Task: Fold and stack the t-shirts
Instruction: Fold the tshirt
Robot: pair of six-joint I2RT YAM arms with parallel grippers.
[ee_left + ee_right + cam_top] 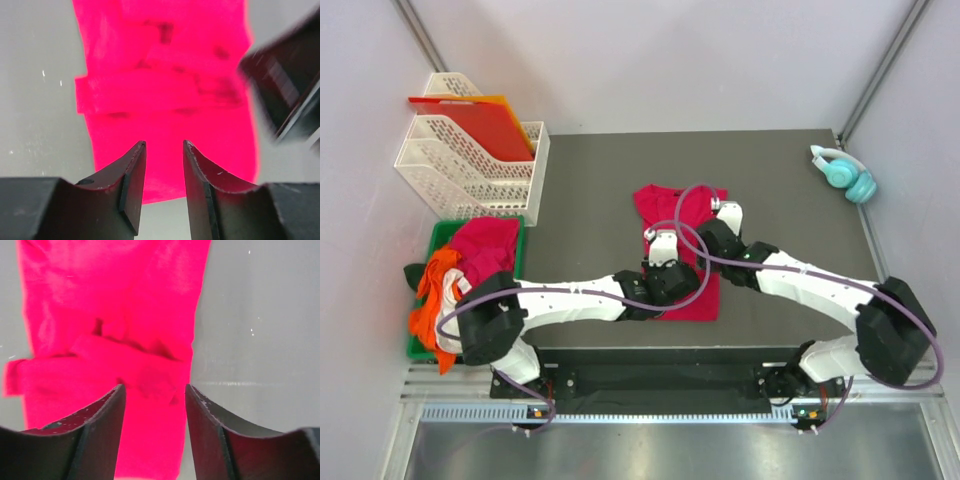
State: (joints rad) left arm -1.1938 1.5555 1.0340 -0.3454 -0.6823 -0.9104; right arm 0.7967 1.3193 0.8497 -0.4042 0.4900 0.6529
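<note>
A crimson-red t-shirt (660, 205) lies on the dark table (790, 200), folded into a narrow strip with a sleeve tucked across it. My left gripper (654, 234) hovers over its near middle. In the left wrist view the shirt (165, 75) fills the centre and the left gripper (164, 143) stands open with nothing between its fingers. My right gripper (720, 206) is over the shirt's right edge. In the right wrist view that gripper (155, 386) is open and empty above the cloth (110, 300). More t-shirts, pinkish-red (485, 245), orange (432, 295) and white (448, 338), are heaped at the left.
A green bin (432, 238) holds the heap off the table's left edge. Behind it stand white mesh file racks (470, 175) with a red-orange sheet (480, 125). Teal headphones (845, 172) lie at the far right corner. The right arm (287, 85) crosses the left wrist view.
</note>
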